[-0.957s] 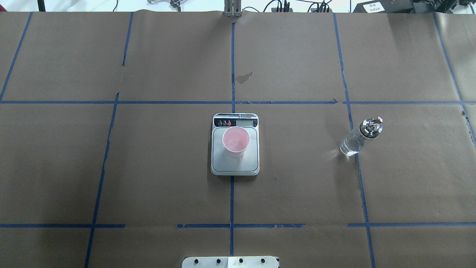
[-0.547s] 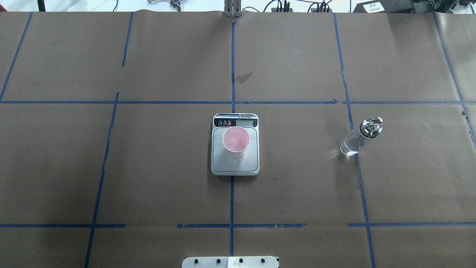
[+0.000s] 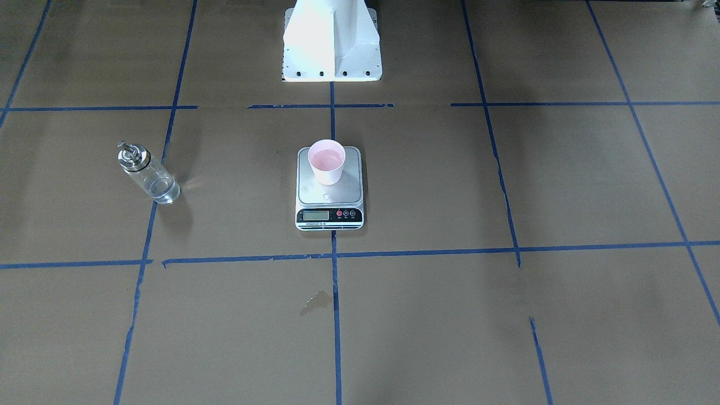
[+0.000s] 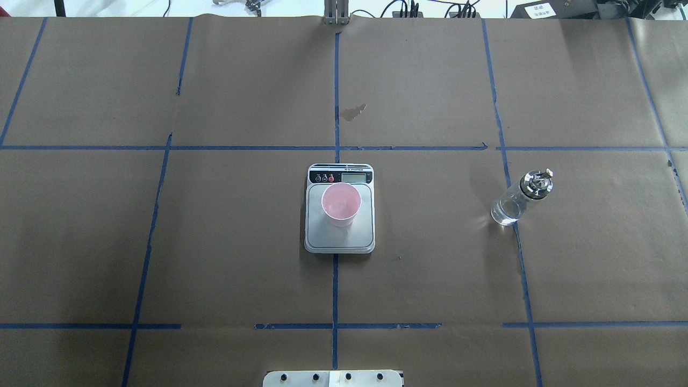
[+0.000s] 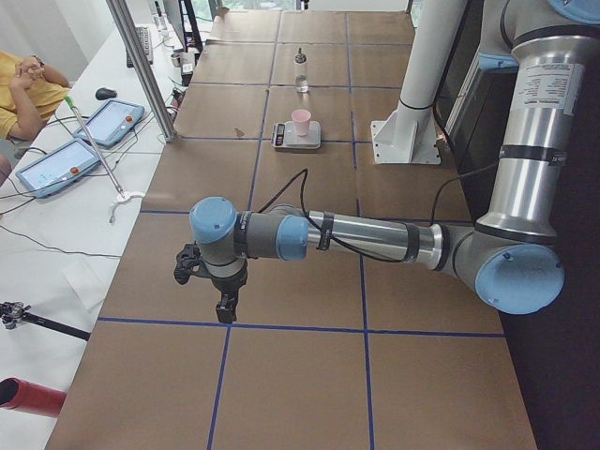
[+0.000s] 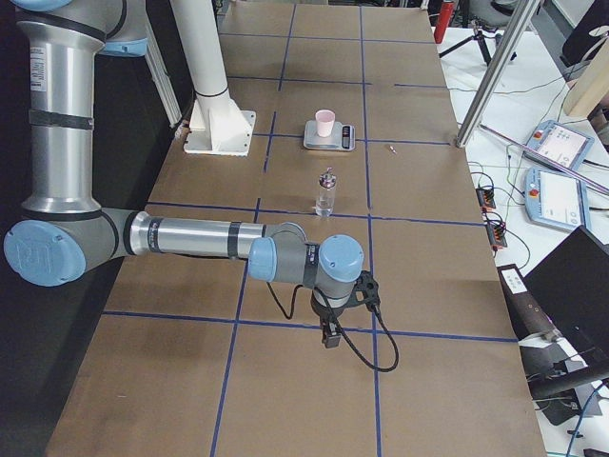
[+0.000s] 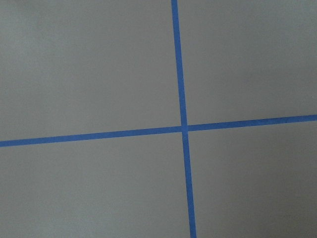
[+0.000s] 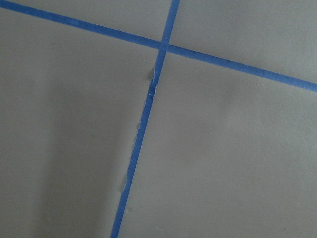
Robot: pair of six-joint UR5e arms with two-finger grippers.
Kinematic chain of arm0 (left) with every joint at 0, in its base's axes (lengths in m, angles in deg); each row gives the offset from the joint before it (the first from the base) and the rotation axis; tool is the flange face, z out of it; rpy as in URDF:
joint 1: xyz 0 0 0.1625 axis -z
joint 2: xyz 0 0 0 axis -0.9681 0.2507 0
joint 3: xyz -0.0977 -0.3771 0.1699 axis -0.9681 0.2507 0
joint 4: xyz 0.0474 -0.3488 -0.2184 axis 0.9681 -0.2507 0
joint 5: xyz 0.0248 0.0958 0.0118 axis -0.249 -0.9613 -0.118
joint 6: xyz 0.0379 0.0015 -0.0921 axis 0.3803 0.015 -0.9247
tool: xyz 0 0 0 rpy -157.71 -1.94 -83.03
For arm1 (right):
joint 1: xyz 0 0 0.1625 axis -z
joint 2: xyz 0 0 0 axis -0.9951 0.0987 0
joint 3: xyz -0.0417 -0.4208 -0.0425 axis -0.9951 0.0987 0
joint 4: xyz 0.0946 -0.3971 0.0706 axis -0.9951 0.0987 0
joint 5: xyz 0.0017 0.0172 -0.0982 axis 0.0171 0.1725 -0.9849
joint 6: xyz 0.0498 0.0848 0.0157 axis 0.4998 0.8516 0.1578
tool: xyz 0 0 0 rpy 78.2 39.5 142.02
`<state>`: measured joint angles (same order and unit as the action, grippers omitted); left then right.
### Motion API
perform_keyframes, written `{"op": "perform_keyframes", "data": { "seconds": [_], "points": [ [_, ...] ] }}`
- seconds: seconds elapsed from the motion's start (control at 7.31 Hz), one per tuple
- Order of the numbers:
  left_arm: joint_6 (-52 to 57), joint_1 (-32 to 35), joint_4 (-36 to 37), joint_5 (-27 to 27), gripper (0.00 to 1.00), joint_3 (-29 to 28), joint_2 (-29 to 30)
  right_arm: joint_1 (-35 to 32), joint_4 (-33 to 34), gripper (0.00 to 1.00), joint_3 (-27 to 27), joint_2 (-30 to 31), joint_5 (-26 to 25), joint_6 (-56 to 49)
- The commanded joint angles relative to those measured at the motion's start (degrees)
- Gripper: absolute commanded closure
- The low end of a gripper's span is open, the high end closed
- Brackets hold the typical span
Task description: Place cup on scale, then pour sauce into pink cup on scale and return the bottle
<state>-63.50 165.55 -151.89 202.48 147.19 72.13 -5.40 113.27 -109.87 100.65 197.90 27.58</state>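
Note:
The pink cup (image 4: 341, 203) stands upright on the scale (image 4: 339, 240) at the table's middle; both also show in the front view, the cup (image 3: 327, 162) behind the scale's display strip (image 3: 329, 215). The bottle (image 4: 518, 199) with its silver cap stands alone on the paper to the right, with clear sauce low inside, and shows at the left of the front view (image 3: 147, 175). My left gripper (image 5: 225, 305) shows only in the left side view and my right gripper (image 6: 330, 335) only in the right side view. Both hang far from the scale, and I cannot tell whether they are open or shut.
Brown paper with a blue tape grid (image 4: 336, 148) covers the table. A small dark stain (image 4: 353, 112) lies beyond the scale. The robot's white base (image 3: 332, 42) stands in front of the scale. Both wrist views show only paper and tape. Tablets (image 5: 108, 120) and an operator sit off the table's far side.

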Motion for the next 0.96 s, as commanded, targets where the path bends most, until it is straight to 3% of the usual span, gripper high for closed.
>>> {"op": "perform_keyframes", "data": {
  "seconds": [0.0, 0.82],
  "points": [
    [0.0, 0.0, -2.5, 0.9, 0.00, -1.9, -0.4, 0.0, 0.0, 0.00, 0.1, -0.7, 0.0, 0.1],
    [0.0, 0.0, -1.8, 0.7, 0.00, -1.5, -0.8, 0.0, 0.0, 0.00, 0.1, -0.9, 0.0, 0.1]
  ]
}}
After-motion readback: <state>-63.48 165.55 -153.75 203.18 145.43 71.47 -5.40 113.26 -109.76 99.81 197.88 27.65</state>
